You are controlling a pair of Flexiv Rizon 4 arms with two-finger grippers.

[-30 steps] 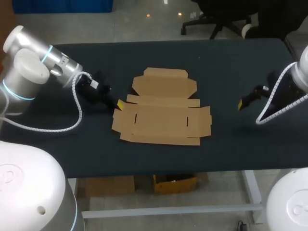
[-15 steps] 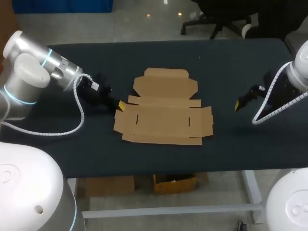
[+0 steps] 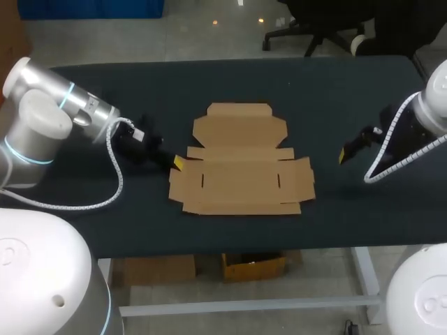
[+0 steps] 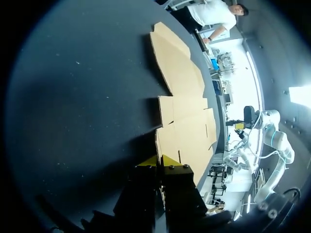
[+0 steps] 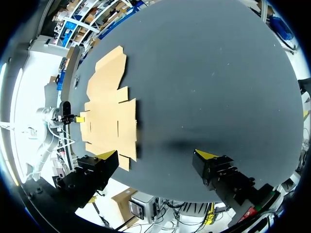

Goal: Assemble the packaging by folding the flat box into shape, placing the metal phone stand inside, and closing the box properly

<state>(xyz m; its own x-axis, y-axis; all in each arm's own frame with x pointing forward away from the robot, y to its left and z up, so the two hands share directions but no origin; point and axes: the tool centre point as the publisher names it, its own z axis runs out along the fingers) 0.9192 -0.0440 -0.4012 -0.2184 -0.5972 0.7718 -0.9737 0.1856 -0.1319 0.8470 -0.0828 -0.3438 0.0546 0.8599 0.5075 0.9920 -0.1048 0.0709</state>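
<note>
Left fingers: We see the left fingers (image 3: 177, 163) closed to a very narrow gap. They hold the edge of the flat box (image 3: 241, 174) at its left side flap (image 3: 179, 185).
Left tips, wrist view: The two yellow tips (image 4: 171, 160) stand almost together. The cardboard edge runs in between them, with one tip on each face. A dark shadow lies on the bench beside this edge, so the flap seems a little raised there.
Right fingers: We see the right fingers (image 3: 342, 155) wide open. They hold nothing and touch nothing.
Right tips, wrist view: The two tips are far from each other, with only bare bench (image 3: 335, 91) between and ahead of them. The box lies further ahead, well apart from them.
Flat box: It lies unfolded near the middle of the bench, between the two pairs of fingers. The left fingers touch it and the right fingers do not. It has a wide middle panel with two short slots (image 3: 202, 181), one toward each end. There is a flap at each side, a narrow strip along the near edge, and a further panel that ends in a tab on the far side.
Surface of the box: The face that shows is plain brown cardboard.
Left arm: The left arm (image 3: 42, 118) comes in from the left side, low over the bench, with a white coiled cable hanging from it.
Right arm: The right arm (image 3: 433, 112) comes in from the right side, also with a white coiled cable.
</note>
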